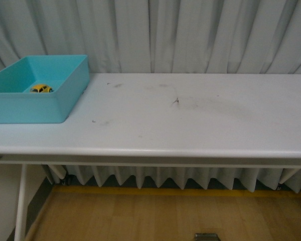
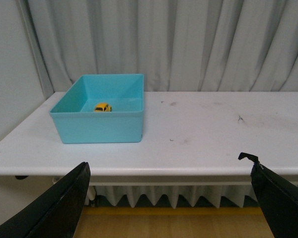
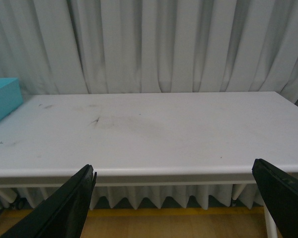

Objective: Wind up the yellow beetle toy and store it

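Turquoise box [image 1: 65,103] at the desk's [image 1: 190,125] left end, with the yellow beetle toy [image 1: 41,89] lying inside on the floor of it, upright on its wheels. Well beyond the left fingers [image 2: 54,208], spread wide and holding nothing, set back from the desk's front edge. Dark scuff marks [image 1: 176,102] mid-desk. Right fingers [image 3: 64,208] likewise wide apart and empty, short of the front edge, box corner far off to their left. Pleated pale curtain [image 1: 190,35] behind all.
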{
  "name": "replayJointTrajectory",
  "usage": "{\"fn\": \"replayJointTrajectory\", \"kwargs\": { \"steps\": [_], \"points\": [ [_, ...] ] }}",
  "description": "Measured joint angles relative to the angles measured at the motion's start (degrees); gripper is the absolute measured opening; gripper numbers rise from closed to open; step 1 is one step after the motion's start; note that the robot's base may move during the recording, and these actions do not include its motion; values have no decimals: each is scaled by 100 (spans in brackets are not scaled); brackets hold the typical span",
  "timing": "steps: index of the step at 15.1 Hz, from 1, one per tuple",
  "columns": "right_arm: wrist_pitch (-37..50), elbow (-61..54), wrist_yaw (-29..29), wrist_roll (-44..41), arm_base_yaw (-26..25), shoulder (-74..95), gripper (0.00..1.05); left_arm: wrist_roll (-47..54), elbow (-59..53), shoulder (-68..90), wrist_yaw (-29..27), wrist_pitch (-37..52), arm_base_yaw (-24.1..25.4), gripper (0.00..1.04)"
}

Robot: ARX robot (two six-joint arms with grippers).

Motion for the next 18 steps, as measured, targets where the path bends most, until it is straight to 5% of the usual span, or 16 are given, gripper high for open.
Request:
{"fn": "replayJointTrajectory", "kwargs": {
  "steps": [18],
  "points": [
    [11,0,-2,-2,0,0,98,-4,0,0,0,-7,0,98]
  ]
}}
